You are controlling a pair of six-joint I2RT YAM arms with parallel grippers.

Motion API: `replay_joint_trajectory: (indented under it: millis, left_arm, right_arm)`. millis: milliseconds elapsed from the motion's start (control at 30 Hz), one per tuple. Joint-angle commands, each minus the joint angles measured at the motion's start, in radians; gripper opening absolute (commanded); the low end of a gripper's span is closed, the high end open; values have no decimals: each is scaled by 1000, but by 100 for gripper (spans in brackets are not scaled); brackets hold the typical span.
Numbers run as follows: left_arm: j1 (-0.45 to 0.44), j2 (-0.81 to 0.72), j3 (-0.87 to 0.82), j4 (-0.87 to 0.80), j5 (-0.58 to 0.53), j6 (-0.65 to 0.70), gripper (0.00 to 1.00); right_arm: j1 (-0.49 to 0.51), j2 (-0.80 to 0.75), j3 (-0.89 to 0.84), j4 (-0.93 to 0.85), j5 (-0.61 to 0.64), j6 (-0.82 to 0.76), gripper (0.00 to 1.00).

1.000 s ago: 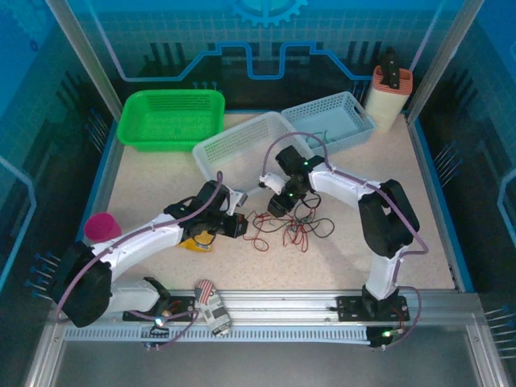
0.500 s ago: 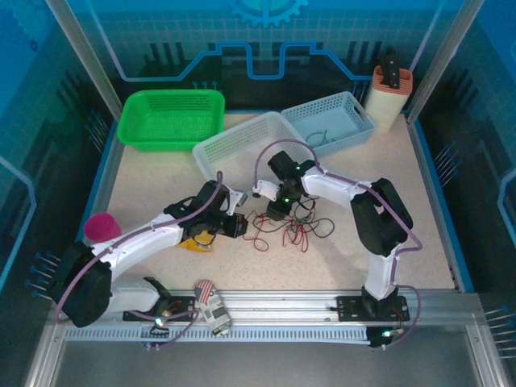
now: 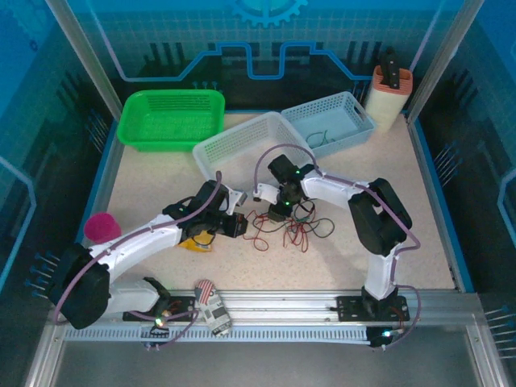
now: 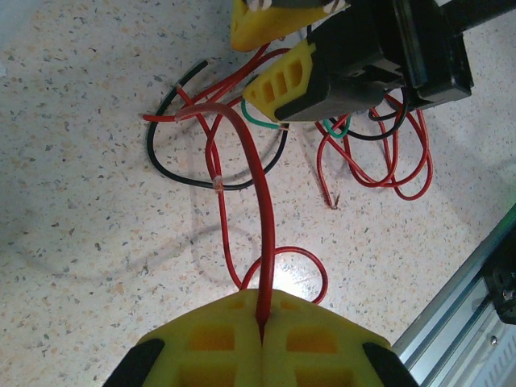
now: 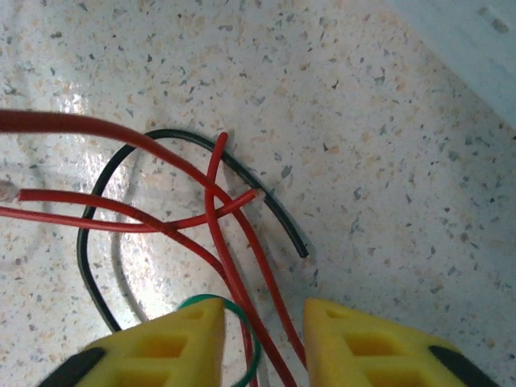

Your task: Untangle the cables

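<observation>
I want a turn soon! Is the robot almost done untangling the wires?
Not nearly. Done: what looks like a thin wire lies in the blue basket. In hand: the left jaws are shut on a red wire, and the right jaws stand open around the tangle. Left: red strands, a black wire and a green wire cross in that tangle.

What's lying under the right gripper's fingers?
Between the fingers of the open right gripper, red cables cross the table, beside a green loop and a black cable. Their continuation beneath the fingers is covered.
</observation>
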State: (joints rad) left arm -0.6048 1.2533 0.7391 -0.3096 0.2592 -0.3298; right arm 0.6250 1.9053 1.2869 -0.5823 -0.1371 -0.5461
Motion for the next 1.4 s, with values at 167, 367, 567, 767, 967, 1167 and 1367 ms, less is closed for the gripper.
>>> replay_joint_trajectory:
  millis: [167, 367, 567, 767, 967, 1167, 1367]
  left_arm:
    - [6, -46, -3, -17, 1, -1, 2]
    - [6, -84, -11, -27, -41, -2, 2]
    - [7, -86, -7, -64, -55, 11, 2]
    - [8, -123, 4, -98, -95, 24, 0]
    - [38, -118, 172, -312, -109, 96, 0]
    - [90, -166, 176, -332, -64, 98, 0]
    - [110, -191, 159, -304, -32, 94, 0]
  right_arm:
    - [28, -1, -60, 33, 82, -16, 10]
    - [30, -71, -110, 47, 97, -4, 0]
    - [27, -158, -136, 48, 107, 54, 0]
    - [20, -200, -158, 25, 129, 81, 0]
    - [-9, -175, -144, -10, 146, 106, 0]
    - [-23, -172, -142, 1, 136, 138, 0]
    - [-34, -189, -143, 12, 100, 170, 1]
